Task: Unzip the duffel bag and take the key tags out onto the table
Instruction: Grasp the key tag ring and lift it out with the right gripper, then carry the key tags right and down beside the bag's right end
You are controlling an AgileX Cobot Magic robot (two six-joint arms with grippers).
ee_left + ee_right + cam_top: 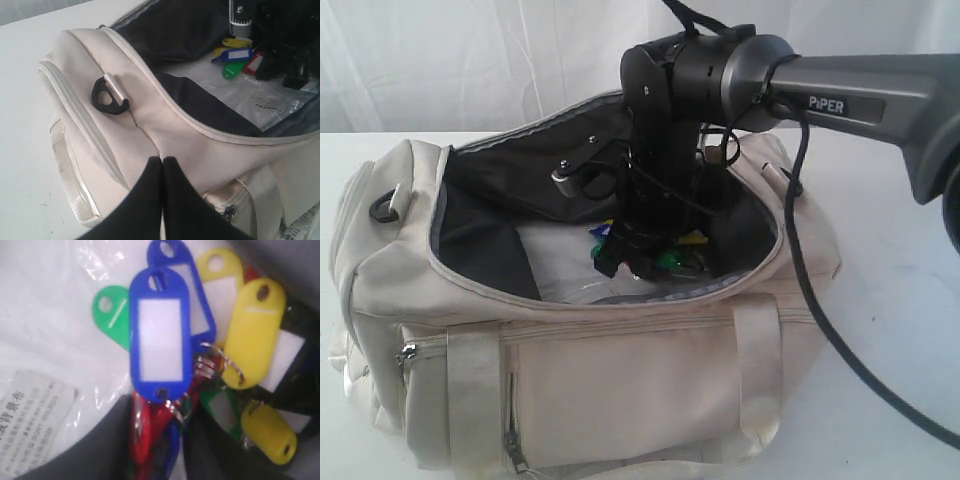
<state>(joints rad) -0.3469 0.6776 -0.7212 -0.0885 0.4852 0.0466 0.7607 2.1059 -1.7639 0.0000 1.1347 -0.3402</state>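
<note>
Exterior view gives me the table, with white room at 3 o'clock of the bag, crossed only by a black cable, and a thinner strip at 9 o'clock. The bag's near side runs off the frame at 6 o'clock. Its top is unzipped wide. The grey zipper edge curves round the mouth, with the flap thrown back at 12 o'clock and dark lining showing. My right arm comes in from 3 o'clock and drops through the middle of the mouth. I see clearance to the rim at 9 and 6 o'clock, less at 3 o'clock.

A clear plastic sheet lies on the bag floor. The right gripper is down on it, and in the right wrist view its dark fingers are closing on the tags at the ring end. Blue, yellow, green, red and black tags fan out from there, white windows up, all inside the bag.

The left gripper has its fingers nearly shut, tips at a crease in the bag cloth near the black clip. Whether cloth is pinched I cannot tell.
</note>
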